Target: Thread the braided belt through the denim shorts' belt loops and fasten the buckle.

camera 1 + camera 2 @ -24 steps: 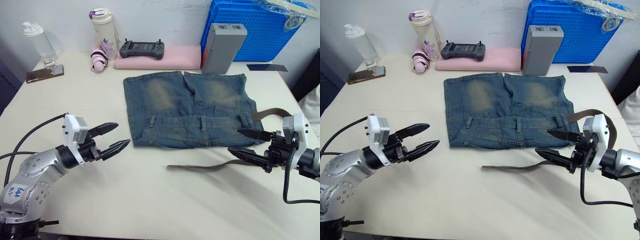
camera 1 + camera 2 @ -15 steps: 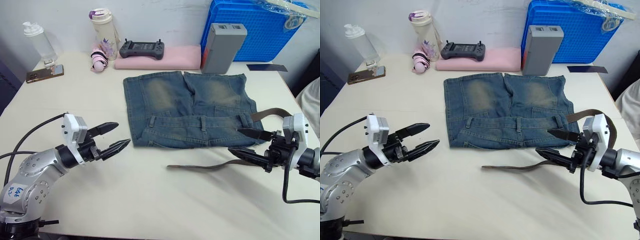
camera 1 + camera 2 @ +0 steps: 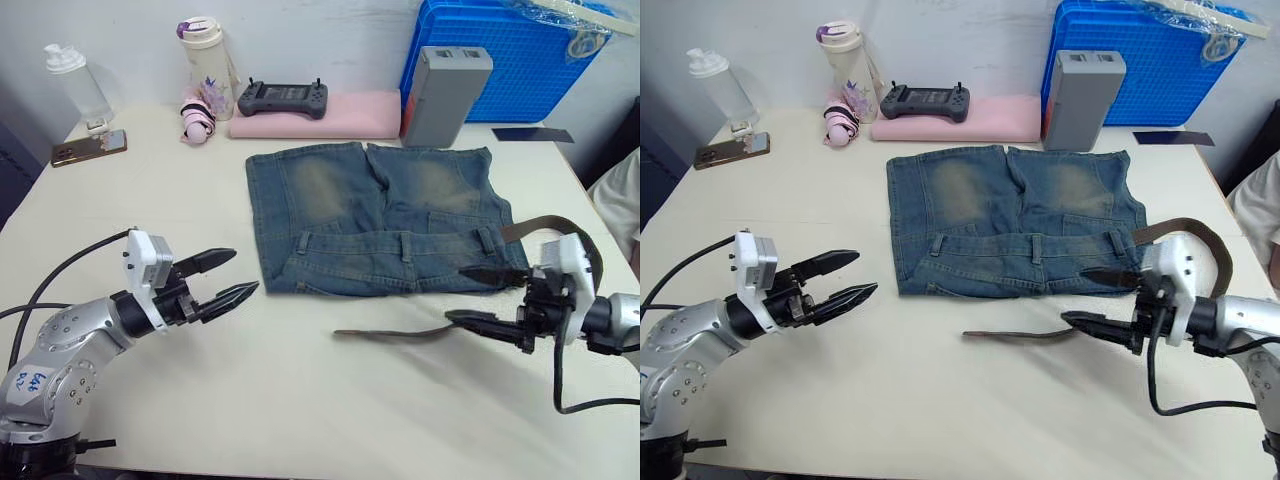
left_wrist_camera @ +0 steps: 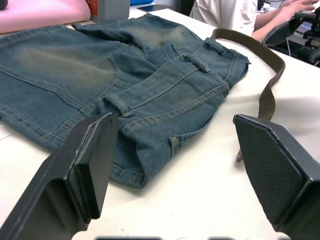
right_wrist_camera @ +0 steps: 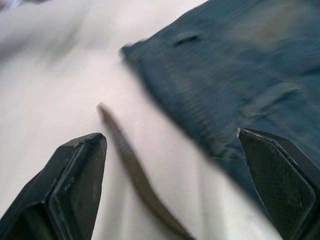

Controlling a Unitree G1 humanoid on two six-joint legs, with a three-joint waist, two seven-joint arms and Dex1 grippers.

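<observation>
**Camera setup**

Two head eyes look forward and down over the table (image 3: 300, 400), sharing the whole scene. Left wrist camera sits low, close to the shorts (image 4: 125, 75). Right wrist camera looks close along belt (image 5: 135, 170) and shorts.

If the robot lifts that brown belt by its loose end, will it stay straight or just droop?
Probably stay fairly straight: the braided belt stands on its edge on the table and curves around the denim shorts, so it looks fairly stiff. Being thin and narrow, it is likely light. Its woven surface may grip fairly well between the open right gripper fingers.

braided belt (image 3: 400, 332) lies before denim shorts (image 3: 375, 215).
</observation>
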